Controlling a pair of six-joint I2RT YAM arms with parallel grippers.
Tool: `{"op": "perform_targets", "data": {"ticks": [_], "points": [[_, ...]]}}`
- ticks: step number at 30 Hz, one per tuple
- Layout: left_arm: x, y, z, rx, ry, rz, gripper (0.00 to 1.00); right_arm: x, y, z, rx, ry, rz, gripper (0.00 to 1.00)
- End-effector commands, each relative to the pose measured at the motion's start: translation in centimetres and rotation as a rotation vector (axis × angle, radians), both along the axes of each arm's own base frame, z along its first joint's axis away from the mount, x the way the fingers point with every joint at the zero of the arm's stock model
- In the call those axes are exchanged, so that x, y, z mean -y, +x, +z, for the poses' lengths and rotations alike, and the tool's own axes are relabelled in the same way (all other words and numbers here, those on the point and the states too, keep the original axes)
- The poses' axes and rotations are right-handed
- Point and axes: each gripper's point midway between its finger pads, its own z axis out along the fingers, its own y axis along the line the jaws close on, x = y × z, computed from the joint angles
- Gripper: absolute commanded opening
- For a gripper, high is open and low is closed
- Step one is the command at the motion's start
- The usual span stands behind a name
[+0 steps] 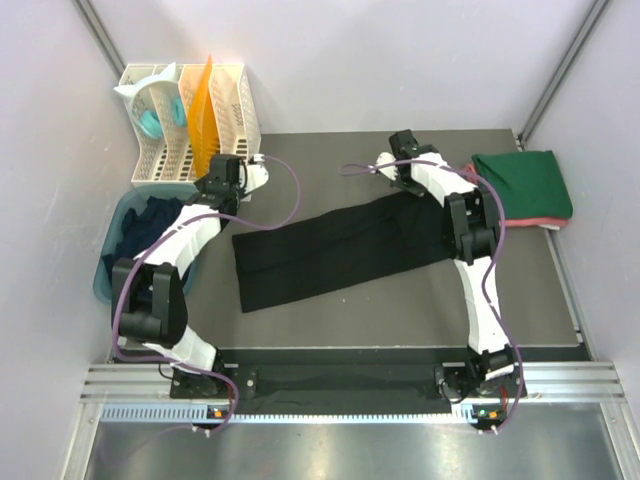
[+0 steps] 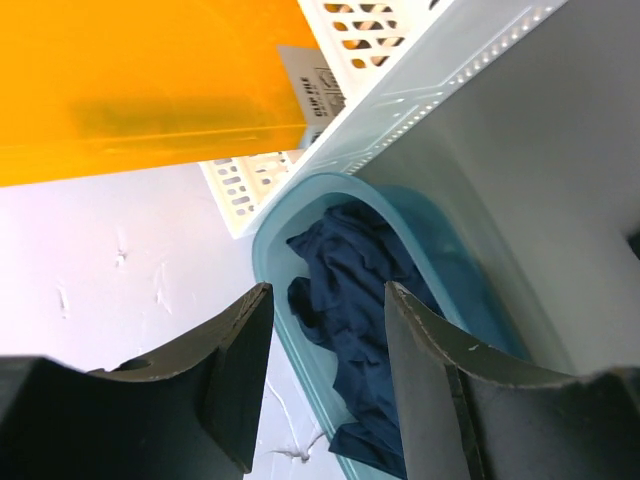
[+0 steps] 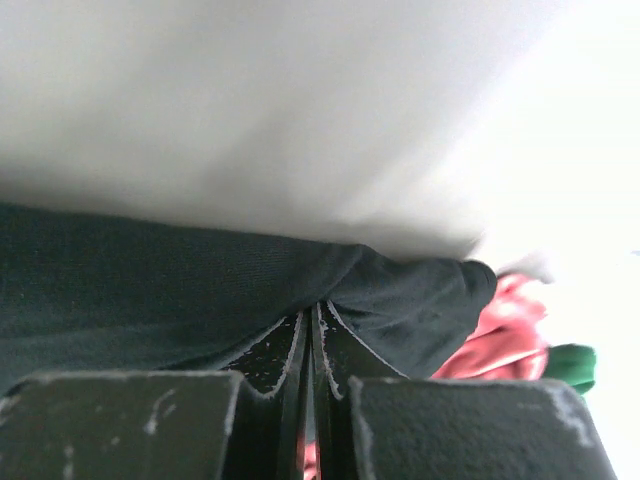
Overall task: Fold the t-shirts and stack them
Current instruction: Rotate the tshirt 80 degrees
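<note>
Table (image 1: 400,310): the black shirt (image 1: 330,250) lies across it as a long folded strip. One end runs up to the right gripper (image 3: 312,325); the other end lies loose, off beside the left gripper (image 2: 328,292).

Tub (image 2: 270,240): below and ahead of the left fingers, with a navy shirt (image 2: 345,260) crumpled inside. The rack (image 2: 400,90) stands just beyond it.

Stack: green shirt (image 1: 520,180) on a red shirt (image 3: 500,335), to the right of the right gripper's tips.

Right gripper: jaws pressed together with a pinch of black cloth between the tips.

Left gripper: half spread, nothing in it, hovering over the tub rim.

Risks, as judged:
- You hold the strip at one end only. Drag it and the free end will likely skew or unfold.
- The pinch looks small, right at the cloth edge. A quick pull could slip it out, or take one layer only.
- The stack is off to the right of the right tips. A rightward sweep could shove it off the table edge.
- The left fingers sit near the tub rim and rack, so a careless descent could clip either.

Not resolved:
- How many layers the right jaws hold; the tips cover the cloth.
- The chest print is not in view.
- How many shirts are in the tub.
</note>
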Motion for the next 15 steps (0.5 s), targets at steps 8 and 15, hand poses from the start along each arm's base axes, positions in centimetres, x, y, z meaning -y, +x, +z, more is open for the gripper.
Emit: {"op": "perform_targets", "data": {"ticks": [8, 15], "points": [[-0.5, 0.0, 3.0, 0.103, 0.012, 0.023, 0.54, -4.5, 2.1, -3.6, 0.102, 0.076, 0.149, 0.00], [-0.7, 0.1, 3.9, 0.119, 0.006, 0.041, 0.54, -7.0, 5.8, -3.2, 0.169, 0.090, 0.196, 0.00]]}}
